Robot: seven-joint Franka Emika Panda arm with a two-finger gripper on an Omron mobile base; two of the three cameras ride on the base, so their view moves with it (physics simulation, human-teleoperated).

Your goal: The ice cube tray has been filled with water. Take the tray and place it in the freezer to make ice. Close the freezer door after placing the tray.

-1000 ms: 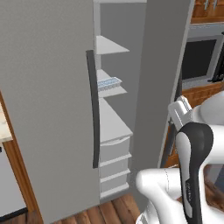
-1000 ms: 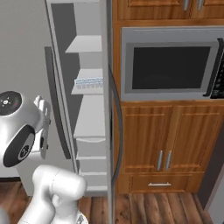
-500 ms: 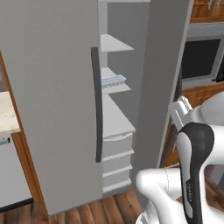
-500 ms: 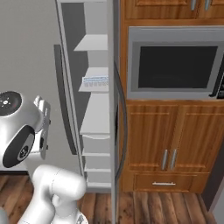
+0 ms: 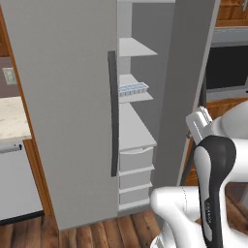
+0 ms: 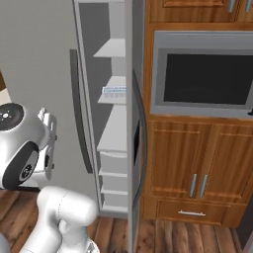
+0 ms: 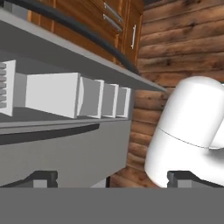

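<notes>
Base rolled back slightly; whole view shifted. Ice cube tray on freezer shelf. Freezer door ajar, handle at 10 o'clock from gripper, jaws spread wide, empty.

Narrow gap between freezer door and freezer shelves (door ajar)

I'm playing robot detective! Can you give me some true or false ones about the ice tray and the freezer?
1. The ice cube tray sits on a freezer shelf. True.
2. The gripper is squeezing the tray. False: its jaws are open, holding nothing, away from the tray.
3. The freezer door is shut. False: it stands open, shelves showing.
4. White drawers sit below the tray's shelf. True.
5. A microwave is set in the wooden cabinets beside the fridge. True.
</notes>
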